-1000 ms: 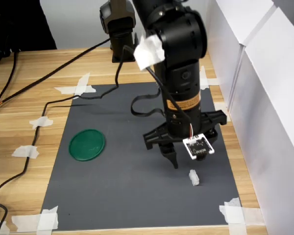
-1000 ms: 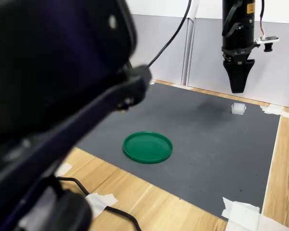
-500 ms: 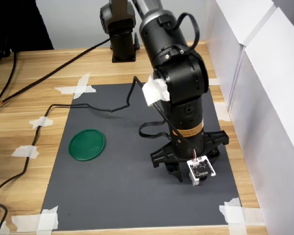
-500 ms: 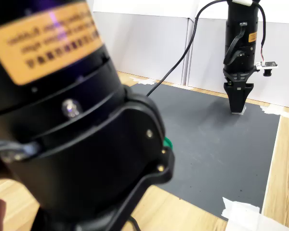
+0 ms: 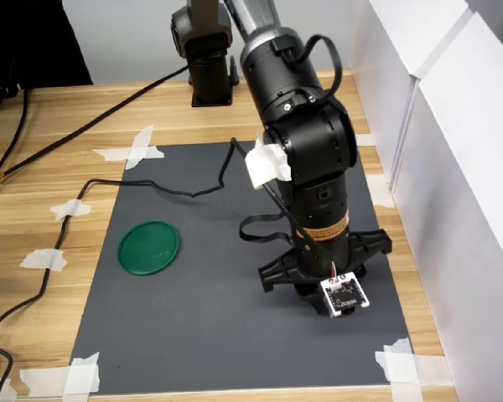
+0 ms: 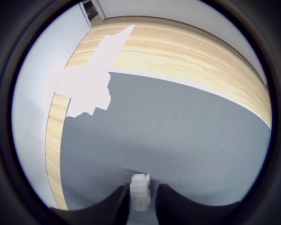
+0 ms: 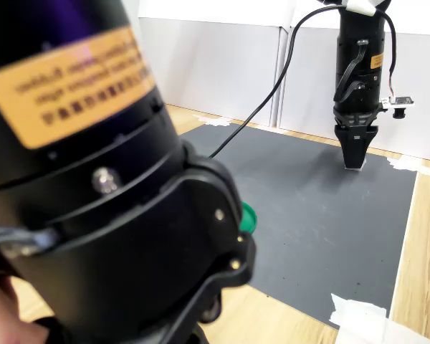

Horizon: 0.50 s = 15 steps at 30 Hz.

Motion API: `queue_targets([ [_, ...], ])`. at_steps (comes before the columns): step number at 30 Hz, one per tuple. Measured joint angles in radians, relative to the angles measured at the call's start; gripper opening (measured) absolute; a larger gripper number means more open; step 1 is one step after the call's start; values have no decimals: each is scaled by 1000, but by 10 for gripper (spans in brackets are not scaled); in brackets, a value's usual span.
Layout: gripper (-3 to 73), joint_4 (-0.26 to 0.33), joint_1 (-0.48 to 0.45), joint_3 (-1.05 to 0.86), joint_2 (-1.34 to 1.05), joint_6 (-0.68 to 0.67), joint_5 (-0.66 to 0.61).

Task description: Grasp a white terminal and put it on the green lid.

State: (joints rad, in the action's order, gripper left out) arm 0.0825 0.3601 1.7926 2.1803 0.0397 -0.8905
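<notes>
In the wrist view the white terminal [image 6: 140,189] stands on the grey mat [image 6: 178,136], between the two dark fingers of my gripper [image 6: 141,199], which are still closing. The gripper [image 5: 313,301] is down at the mat near the first exterior view's lower right, and the wrist camera board hides the terminal there. The second exterior view shows the gripper [image 7: 355,161] pointing straight down with its tips on the mat. The green lid [image 5: 149,247] lies flat on the mat's left side in the first exterior view, well apart from the gripper. Only a sliver of the green lid [image 7: 249,215] shows in the second exterior view.
White walls [image 5: 453,167] stand close along the first exterior view's right. White tape pieces [image 5: 401,366] hold the mat's corners. A black cable [image 5: 92,180] crosses the mat's far left corner. A large blurred black body with an orange label [image 7: 79,93] fills the second exterior view's left.
The arm came down from above the mat onto the terminal and moved slightly toward the mat's near edge. The terminal, lying free a second ago, now sits between the fingers.
</notes>
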Motion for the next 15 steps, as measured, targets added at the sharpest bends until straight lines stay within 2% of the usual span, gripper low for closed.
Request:
queue_targets([
  [2, 121, -5, 0, 0, -2, 0, -1],
  [4, 81, -8, 0, 0, -7, 0, -3],
  [15, 82, -10, 0, 0, -139, -8, -67],
])
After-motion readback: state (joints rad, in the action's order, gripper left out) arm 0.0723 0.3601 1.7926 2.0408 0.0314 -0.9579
